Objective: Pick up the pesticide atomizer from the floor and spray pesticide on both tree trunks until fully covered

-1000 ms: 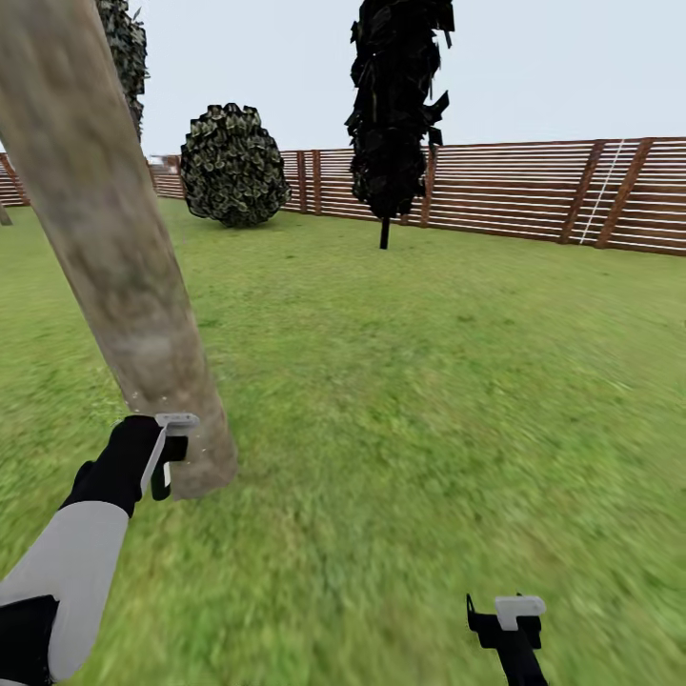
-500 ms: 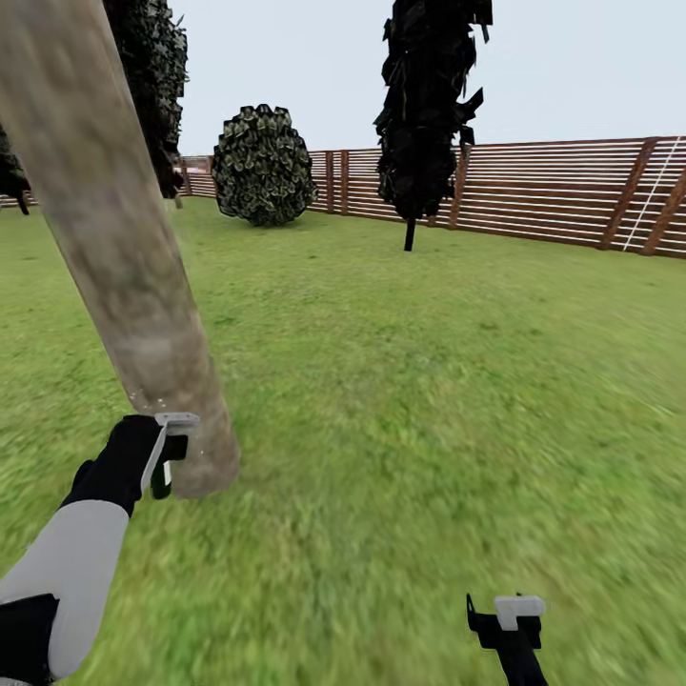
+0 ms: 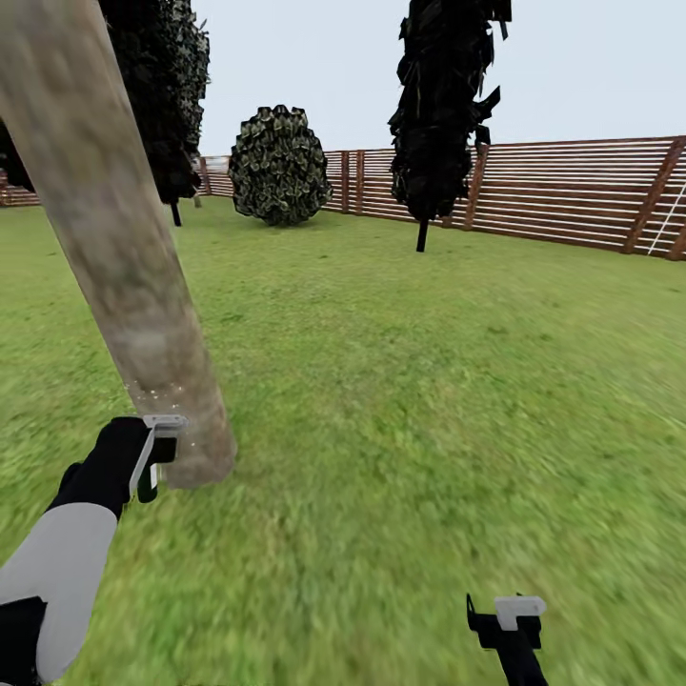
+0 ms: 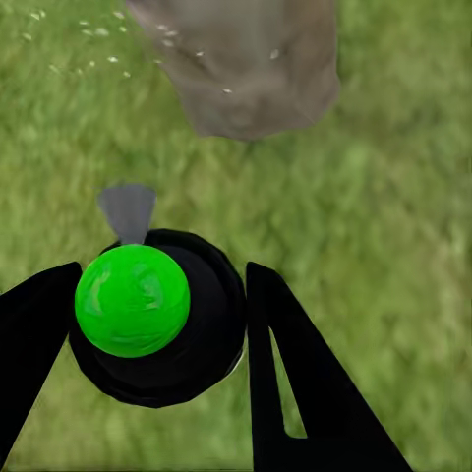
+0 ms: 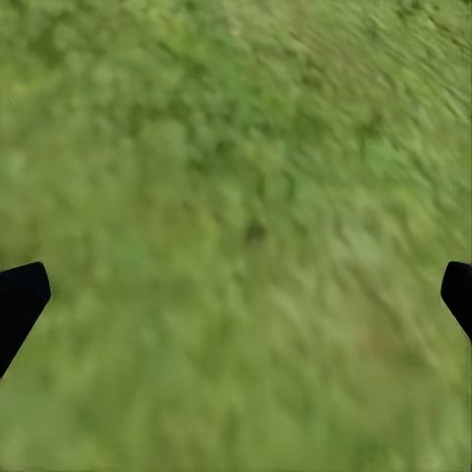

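Observation:
A thick, mottled grey-brown tree trunk leans across the left of the head view and meets the lawn just beyond my left hand. In the left wrist view its base lies a short way ahead of the fingers. My left gripper is shut on the pesticide atomizer, a round black body with a bright green top. Pale specks of spray float against the lower trunk. Low at the right, my right gripper stands open over bare grass.
Green lawn spreads to a brown slatted fence. Two black narrow conifers and a round dark bush stand far back.
The view has swung left, so the far conifers, bush and fence sit further right in the picture. My left gripper with the atomizer has shifted slightly down and left beside the trunk base.

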